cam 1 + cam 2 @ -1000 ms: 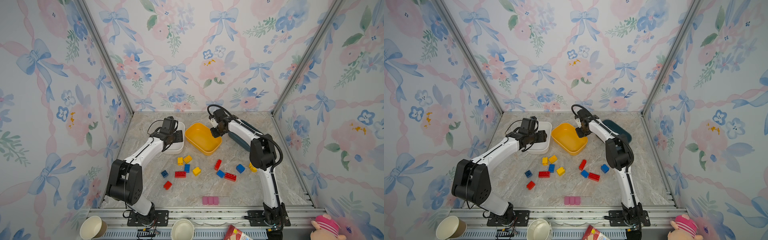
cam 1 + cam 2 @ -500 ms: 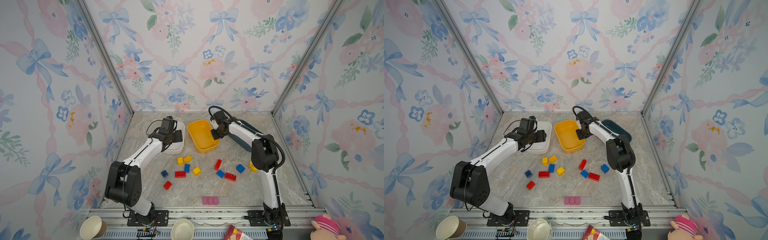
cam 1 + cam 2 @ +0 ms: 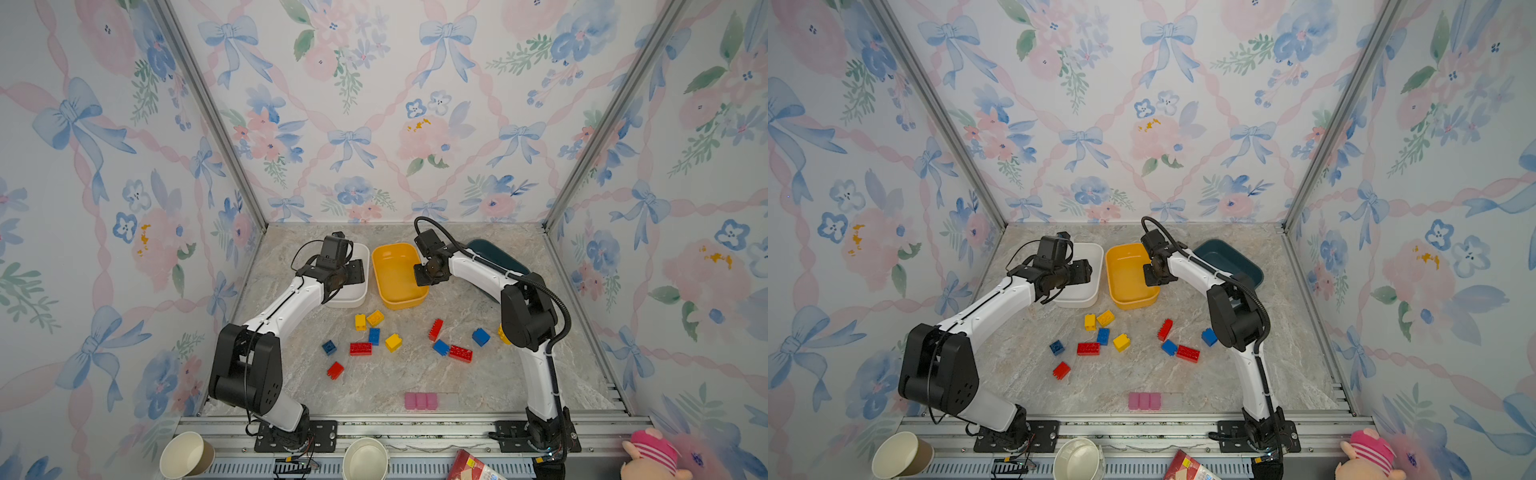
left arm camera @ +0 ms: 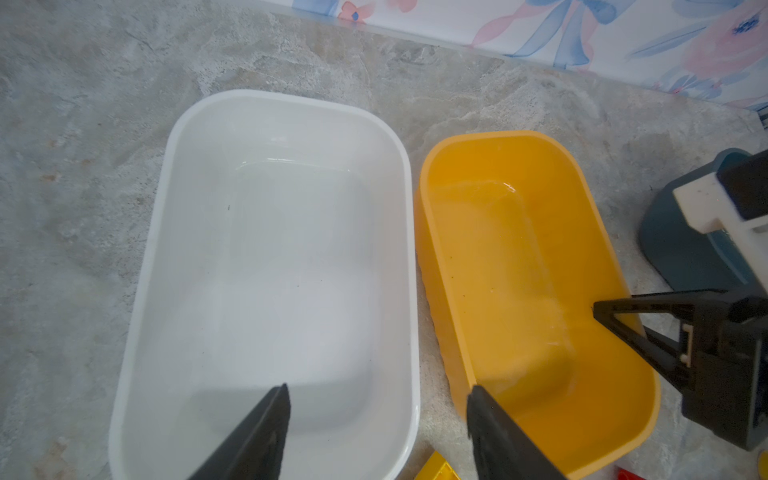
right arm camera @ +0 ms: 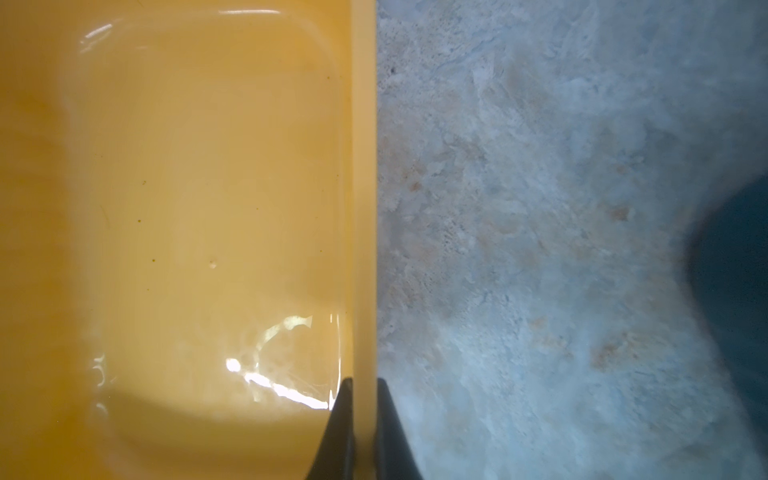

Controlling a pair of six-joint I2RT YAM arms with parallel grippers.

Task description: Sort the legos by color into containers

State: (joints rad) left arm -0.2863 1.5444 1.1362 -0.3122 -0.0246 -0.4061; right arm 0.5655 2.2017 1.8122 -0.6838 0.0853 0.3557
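Three containers stand at the back: a white tub (image 3: 357, 291) (image 4: 266, 249), a yellow tub (image 3: 395, 286) (image 5: 208, 208) and a dark teal tub (image 3: 494, 253), all with nothing in them where they show. My right gripper (image 3: 417, 274) (image 5: 364, 380) is shut on the yellow tub's right rim. My left gripper (image 3: 359, 270) (image 4: 379, 388) hangs open over the white tub's near right corner, holding nothing. Red, yellow and blue legos lie loose in front of the tubs, among them a red one (image 3: 360, 348), a yellow one (image 3: 392, 342) and a blue one (image 3: 481, 336).
A flat pink strip (image 3: 420, 401) lies near the table's front edge. Two paper cups (image 3: 187, 455) (image 3: 365, 459) and a plush toy (image 3: 648, 457) sit beyond the front rail. Flowered walls close in the left, back and right sides.
The yellow tub has swung from a slant to lie parallel beside the white tub, my right gripper on its rim. The left arm has barely moved.
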